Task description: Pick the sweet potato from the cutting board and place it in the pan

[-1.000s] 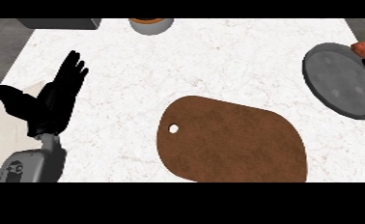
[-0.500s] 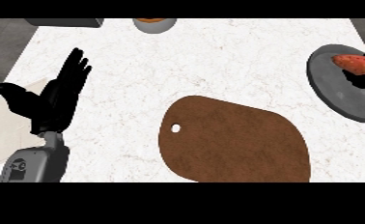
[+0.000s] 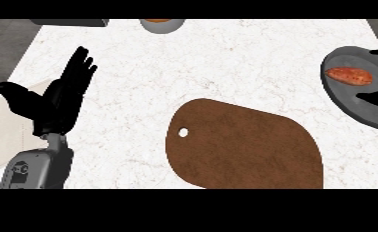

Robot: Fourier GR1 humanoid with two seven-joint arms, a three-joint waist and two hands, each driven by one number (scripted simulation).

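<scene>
The sweet potato [image 3: 349, 76] sits in the pan [image 3: 345, 105]. We lift our right hand [image 3: 368, 96], grip unreadable, straight up. Our left hand [image 3: 63, 96] rests with fingers open.

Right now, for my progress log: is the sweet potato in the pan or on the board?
In the pan: the sweet potato lies on the pan's grey floor at the right edge, apart from the board.

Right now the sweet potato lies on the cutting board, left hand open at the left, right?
No: the head view shows the sweet potato in the pan at the right edge, not on the cutting board. The left hand is open at the left.
</scene>
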